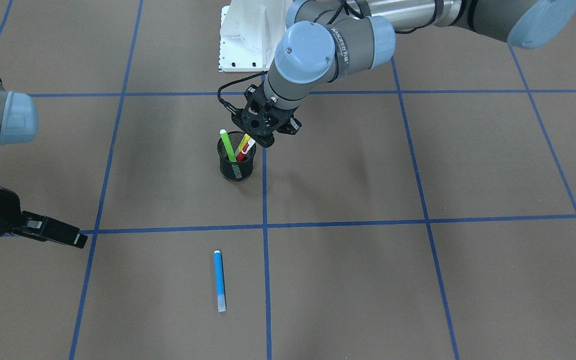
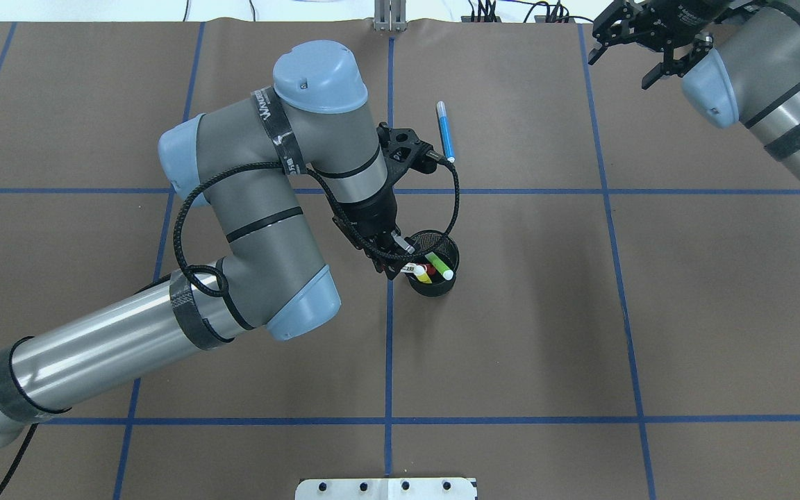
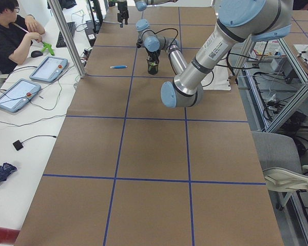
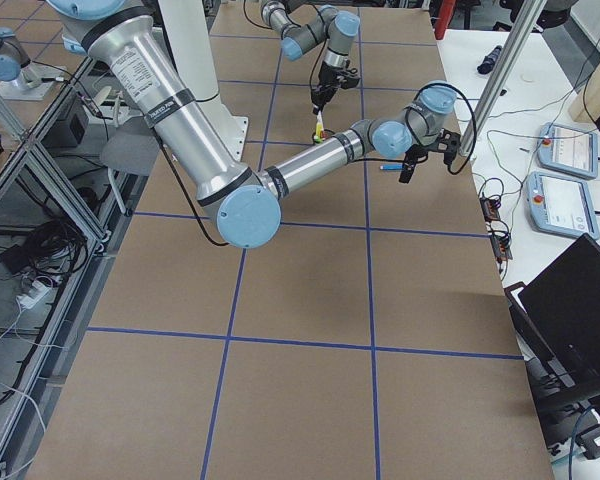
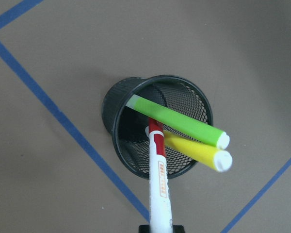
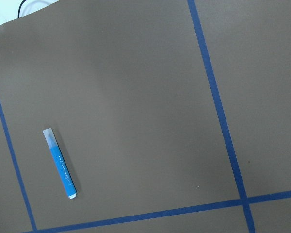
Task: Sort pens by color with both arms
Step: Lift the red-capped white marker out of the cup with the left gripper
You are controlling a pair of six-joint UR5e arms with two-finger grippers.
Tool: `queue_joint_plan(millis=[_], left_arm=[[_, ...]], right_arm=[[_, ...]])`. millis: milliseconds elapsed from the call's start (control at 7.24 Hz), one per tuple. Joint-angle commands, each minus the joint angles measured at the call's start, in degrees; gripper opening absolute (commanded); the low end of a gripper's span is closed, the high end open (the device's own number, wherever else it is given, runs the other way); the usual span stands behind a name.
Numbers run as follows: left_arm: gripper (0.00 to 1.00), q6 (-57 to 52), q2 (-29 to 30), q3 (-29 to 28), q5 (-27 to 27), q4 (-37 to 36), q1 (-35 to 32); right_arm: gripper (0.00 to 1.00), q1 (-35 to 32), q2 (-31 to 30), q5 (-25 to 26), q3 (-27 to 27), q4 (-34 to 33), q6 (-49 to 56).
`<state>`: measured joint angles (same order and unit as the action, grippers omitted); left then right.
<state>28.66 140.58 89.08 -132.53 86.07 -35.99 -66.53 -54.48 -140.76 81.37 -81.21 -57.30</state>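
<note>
Three pens (image 5: 177, 121) in the mesh cup (image 5: 109, 107); left gripper (image 2: 400, 262) seemingly clamped on the white red-capped pen (image 5: 158, 187), axis slanting from jaws into cup; blue pen (image 1: 219, 280) lying flat; right gripper (image 2: 620, 69) spread, far off.

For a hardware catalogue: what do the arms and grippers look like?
The left arm and right arm are grey-and-silver tubes with light-blue joint caps and black bands. A black cable loops along the left. Left gripper and right gripper are black.

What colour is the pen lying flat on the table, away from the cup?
The pen is blue with a pale cap; right wrist view.
</note>
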Motion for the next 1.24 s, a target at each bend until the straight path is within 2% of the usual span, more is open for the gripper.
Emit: queue_joint_plan(millis=[0,138,553,967,1105], left_arm=[[0.0,-0.2,-0.3,3.0,-0.1,-2.9,-1.0],[0.0,-0.4,-1.5,5.9,-0.2,-4.2,-1.8],[0.0,-0.6,-2.5,9.1,-0.4,-4.3,-4.7],[0.0,-0.2,-2.2,9.2,0.5,-2.0,-6.6],[0.0,0.3,-2.1,8.5,6.2,2.1,-7.1]], right_arm=[[1.0,0.0,0.3,0.0,0.0,0.0,0.0],[1.0,0.0,0.3,0.0,0.3,0.0,0.0],[1.0,0.0,0.3,0.0,0.8,0.0,-0.1],[1.0,0.1,0.3,-0.1,0.8,0.0,-0.1],[1.0,0.1,0.4,0.0,0.9,0.0,-0.1]])
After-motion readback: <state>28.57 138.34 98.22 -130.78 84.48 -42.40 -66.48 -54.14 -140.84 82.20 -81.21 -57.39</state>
